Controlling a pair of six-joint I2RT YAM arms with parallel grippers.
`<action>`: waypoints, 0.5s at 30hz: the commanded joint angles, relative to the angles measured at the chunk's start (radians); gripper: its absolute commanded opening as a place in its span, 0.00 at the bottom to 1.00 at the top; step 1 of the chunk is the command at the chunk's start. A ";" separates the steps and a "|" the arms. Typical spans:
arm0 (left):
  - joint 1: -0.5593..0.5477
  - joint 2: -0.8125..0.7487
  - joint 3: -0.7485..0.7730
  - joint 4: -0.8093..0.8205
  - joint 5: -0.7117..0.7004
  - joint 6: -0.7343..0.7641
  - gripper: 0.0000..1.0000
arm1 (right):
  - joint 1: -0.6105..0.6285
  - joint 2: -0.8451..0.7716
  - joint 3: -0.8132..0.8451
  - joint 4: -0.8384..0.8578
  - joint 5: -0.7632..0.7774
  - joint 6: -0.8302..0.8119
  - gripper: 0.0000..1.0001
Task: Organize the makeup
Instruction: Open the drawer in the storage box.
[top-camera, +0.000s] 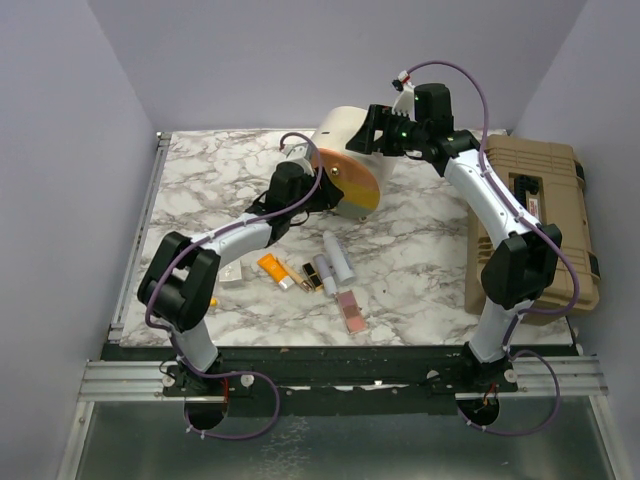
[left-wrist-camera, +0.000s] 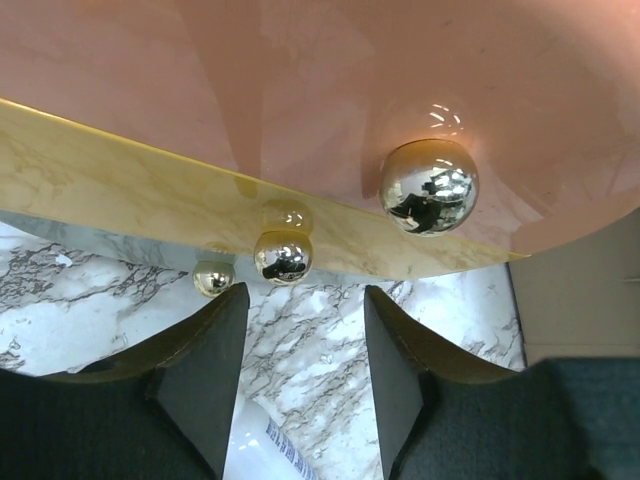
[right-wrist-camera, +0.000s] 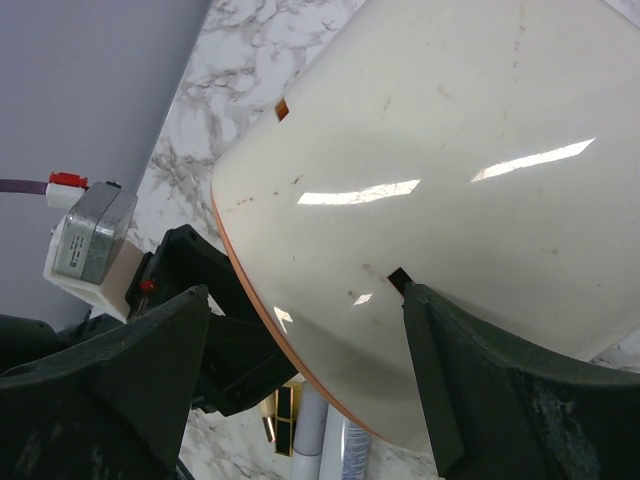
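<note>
My left pincer (left-wrist-camera: 305, 300) stands with its two dark fingers apart and nothing between them. The tips sit just short of the glossy orange-pink round face (left-wrist-camera: 300, 80) of the big cream cylindrical case (top-camera: 345, 128), which lies on its side at the upper centre of the top view. Shiny gold balls (left-wrist-camera: 428, 187) stud that face and its yellow and grey bands. My right pincer (right-wrist-camera: 300, 290) is spread wide at the case's cream wall; whether its fingers touch the wall I cannot tell.

Below the case, in the middle of the white-and-grey marble table (top-camera: 420, 260), the makeup lies loose. Two white tubes (top-camera: 338, 255) lie side by side, with a gold-black lipstick (top-camera: 310, 276) just to their left and an orange tube (top-camera: 270, 266) further left. A flat pink rectangular palette (top-camera: 350, 312) lies lowest in the frame, and a small white square compact (top-camera: 231, 272) sits beside my left arm. A tan hard toolbox (top-camera: 535, 220) sits at the right edge.
</note>
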 joint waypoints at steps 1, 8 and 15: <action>-0.002 0.033 0.030 0.027 -0.037 0.048 0.46 | 0.024 0.014 -0.036 -0.111 -0.053 0.040 0.84; -0.003 0.043 -0.027 0.143 -0.041 0.032 0.36 | 0.024 0.016 -0.028 -0.116 -0.061 0.039 0.84; -0.002 0.042 -0.018 0.176 -0.054 0.044 0.31 | 0.024 0.012 -0.026 -0.116 -0.058 0.039 0.84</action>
